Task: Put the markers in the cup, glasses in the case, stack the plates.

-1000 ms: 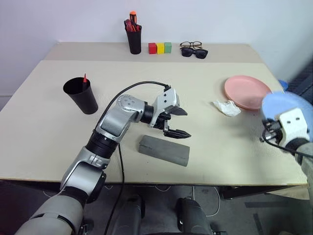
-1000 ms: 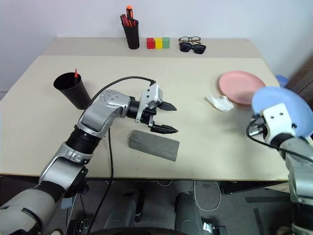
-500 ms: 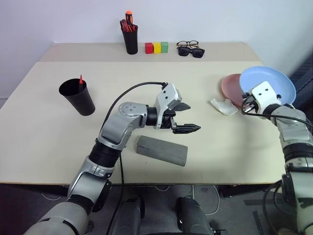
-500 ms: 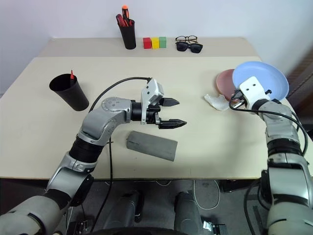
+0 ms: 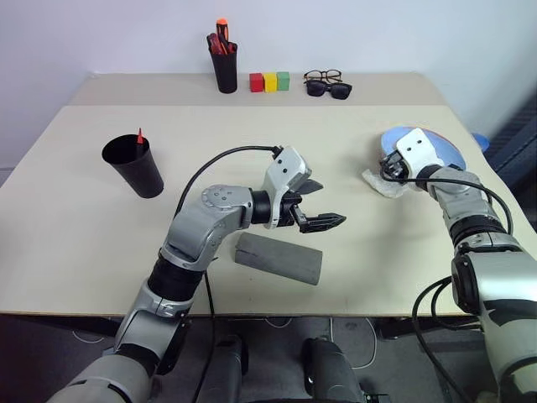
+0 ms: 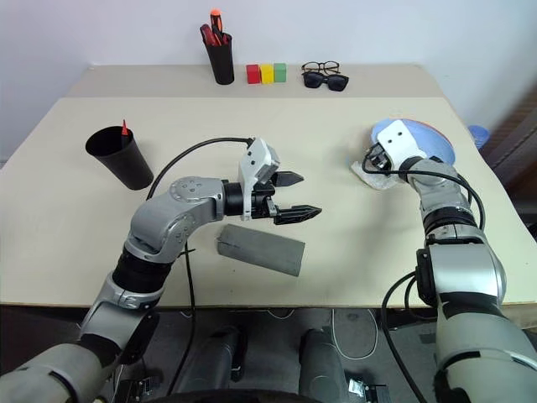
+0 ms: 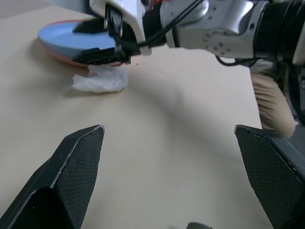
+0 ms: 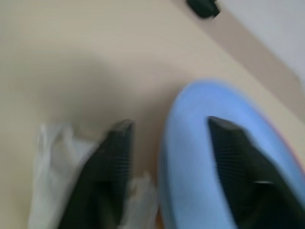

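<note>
Blue plate: lies on top of the pink plate at the right side of the worktop; the pink one is almost wholly covered, only a thin rim showing in the left wrist view
Right end effector: at the near edge of the stacked plates; fingers parted, one over the blue plate and one over the crumpled white tissue; whether either finger touches the plate is hard to make out
Left end effector: spread wide, holding nothing, hanging above the middle of the worktop, pointing towards the right arm
Grey case: shut, lying just below the left end effector, near the front edge; the glasses are at the back edge
Black cup: upright on the left side, well apart from the case; a red marker tip pokes above its rim, the rest hidden inside; the second marker cannot be made out
Back edge: a narrow black pen holder with red and orange pens; three small blocks, red, yellow and green; two pairs of spectacles, one dark-lensed, lying together
Open room: broad bare worktop between the cup and the plates; bare strip along the front edge to the left of the case
Cut off: a blue object past the right edge of the worktop, only partly seen
</note>
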Tool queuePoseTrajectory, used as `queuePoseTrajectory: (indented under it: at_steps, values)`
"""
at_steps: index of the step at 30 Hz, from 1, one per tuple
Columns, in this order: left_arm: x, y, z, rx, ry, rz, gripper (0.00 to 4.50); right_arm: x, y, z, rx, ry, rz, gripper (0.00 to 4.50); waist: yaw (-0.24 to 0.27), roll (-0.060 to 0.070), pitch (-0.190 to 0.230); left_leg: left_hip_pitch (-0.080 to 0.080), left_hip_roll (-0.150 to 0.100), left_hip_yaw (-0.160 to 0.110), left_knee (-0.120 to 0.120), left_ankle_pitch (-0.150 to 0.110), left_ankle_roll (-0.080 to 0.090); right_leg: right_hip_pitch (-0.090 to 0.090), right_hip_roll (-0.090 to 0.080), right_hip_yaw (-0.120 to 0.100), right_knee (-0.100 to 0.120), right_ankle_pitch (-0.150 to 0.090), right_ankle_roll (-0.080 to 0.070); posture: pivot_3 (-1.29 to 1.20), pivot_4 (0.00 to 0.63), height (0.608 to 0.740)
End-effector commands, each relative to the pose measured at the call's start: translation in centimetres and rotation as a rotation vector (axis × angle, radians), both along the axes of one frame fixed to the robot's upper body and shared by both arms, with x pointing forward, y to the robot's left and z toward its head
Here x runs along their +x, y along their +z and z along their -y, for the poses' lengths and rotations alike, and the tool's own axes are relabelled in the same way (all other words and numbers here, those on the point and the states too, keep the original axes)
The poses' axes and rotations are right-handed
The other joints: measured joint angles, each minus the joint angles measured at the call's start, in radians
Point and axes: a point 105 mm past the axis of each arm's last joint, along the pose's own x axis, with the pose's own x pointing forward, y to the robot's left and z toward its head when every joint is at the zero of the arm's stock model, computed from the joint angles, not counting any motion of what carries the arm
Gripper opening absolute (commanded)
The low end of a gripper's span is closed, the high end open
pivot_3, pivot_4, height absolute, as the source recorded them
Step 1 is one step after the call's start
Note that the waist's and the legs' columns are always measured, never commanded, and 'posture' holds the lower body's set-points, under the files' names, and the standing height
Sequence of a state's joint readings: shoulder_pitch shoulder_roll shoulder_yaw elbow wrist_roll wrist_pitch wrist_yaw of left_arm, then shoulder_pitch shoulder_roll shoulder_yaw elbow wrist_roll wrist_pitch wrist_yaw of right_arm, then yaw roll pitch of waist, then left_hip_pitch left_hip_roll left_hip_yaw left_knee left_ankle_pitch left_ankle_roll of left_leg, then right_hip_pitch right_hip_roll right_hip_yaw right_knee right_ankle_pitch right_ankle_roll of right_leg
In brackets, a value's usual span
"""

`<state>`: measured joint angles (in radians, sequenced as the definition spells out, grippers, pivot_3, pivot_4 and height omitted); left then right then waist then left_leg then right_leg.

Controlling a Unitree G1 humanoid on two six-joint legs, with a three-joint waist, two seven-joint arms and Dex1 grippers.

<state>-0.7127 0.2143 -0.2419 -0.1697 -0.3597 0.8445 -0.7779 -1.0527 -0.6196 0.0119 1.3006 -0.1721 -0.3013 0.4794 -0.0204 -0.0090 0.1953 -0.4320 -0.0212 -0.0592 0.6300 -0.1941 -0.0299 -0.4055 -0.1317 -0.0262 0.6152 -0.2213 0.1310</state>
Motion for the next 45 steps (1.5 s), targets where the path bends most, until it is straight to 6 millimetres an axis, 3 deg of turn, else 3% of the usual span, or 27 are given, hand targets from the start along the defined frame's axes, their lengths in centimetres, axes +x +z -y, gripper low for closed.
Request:
queuePoseTrajectory:
  at_steps: [1,3,8,18,23,27,31,33,37,41,45]
  values:
    - [-0.3,1.0,-0.1,-0.032,0.001,0.03,4.5,0.3,3.1,-0.8,0.079,0.061,0.095,3.58,0.0,0.0,0.0,0.0,0.0,0.0,0.0,0.0,0.0,0.0,0.0,0.0,0.0,0.0,0.0,0.0,0.15,0.74]
    - [-0.2,0.9,-0.1,-0.033,0.006,0.028,4.5,0.1,3.1,-1.0,0.109,0.093,0.09,3.58,0.001,0.0,0.0,0.0,0.0,0.0,0.0,0.0,0.0,0.0,0.0,0.0,0.0,0.0,0.0,0.0,0.15,0.74]
    - [0.4,0.7,-0.6,-0.038,0.028,0.024,4.5,-1.1,0.8,-0.7,0.173,0.147,0.024,3.58,0.001,0.0,0.0,0.001,0.0,0.0,0.0,0.0,0.0,0.001,0.0,0.0,0.0,0.0,0.0,0.0,0.15,0.74]
    - [1.3,1.0,-1.2,-0.039,0.049,0.038,4.5,-3.1,-4.1,1.4,0.26,0.07,-0.079,3.58,-0.003,0.0,0.0,0.004,0.0,0.001,-0.001,0.0,0.0,0.003,0.0,0.001,0.0,0.0,0.0,0.0,0.15,0.74]
    - [1.4,1.1,-1.2,-0.041,0.053,0.043,4.5,-3.5,-5.3,2.0,0.284,0.018,-0.106,3.58,0.0,0.0,0.0,0.005,0.0,0.001,-0.001,0.0,0.0,0.004,0.0,0.001,0.0,0.0,0.0,0.0,0.15,0.74]
    - [1.4,1.1,-1.3,-0.04,0.057,0.044,4.5,-3.5,-5.7,2.1,0.301,0.001,-0.117,2.37,0.0,0.0,0.0,0.006,0.0,0.001,-0.001,0.0,0.0,0.005,0.0,0.001,0.0,0.0,0.0,0.0,0.15,0.74]
    - [1.5,1.0,-1.3,-0.039,0.06,0.042,4.5,-3.6,-6.0,2.0,0.308,-0.002,-0.123,0.17,0.0,0.0,0.0,0.006,0.0,0.001,-0.001,0.0,0.0,0.005,0.0,0.001,0.0,0.0,0.0,0.0,0.15,0.74]
    - [1.5,0.9,-1.4,-0.039,0.061,0.04,4.5,-3.7,-6.1,2.0,0.308,0.0,-0.125,0.07,0.001,0.0,0.0,0.006,0.0,0.001,-0.001,0.0,0.0,0.006,0.0,0.001,-0.001,0.0,0.0,0.0,0.15,0.74]
    - [1.4,0.9,-1.4,-0.041,0.061,0.036,4.5,-3.7,-5.2,1.3,0.329,0.055,-0.091,0.07,0.001,0.0,0.0,0.006,0.0,0.0,-0.001,0.0,0.0,0.006,0.0,0.001,-0.001,0.0,0.0,0.0,0.15,0.74]
    - [1.4,0.8,-1.4,-0.044,0.063,0.032,4.5,-3.3,-1.6,0.2,0.379,0.149,0.024,0.07,-0.002,0.0,0.0,0.006,0.0,0.001,-0.001,0.0,0.0,0.006,0.0,0.001,-0.001,0.0,0.0,0.0,0.15,0.74]
    - [1.3,0.9,-1.2,-0.047,0.059,0.052,4.5,-2.6,1.2,0.9,0.364,0.127,0.115,0.07,-0.002,0.0,0.0,0.006,0.0,0.001,-0.001,0.0,0.0,0.006,0.0,0.001,0.0,0.0,0.0,0.0,0.15,0.74]
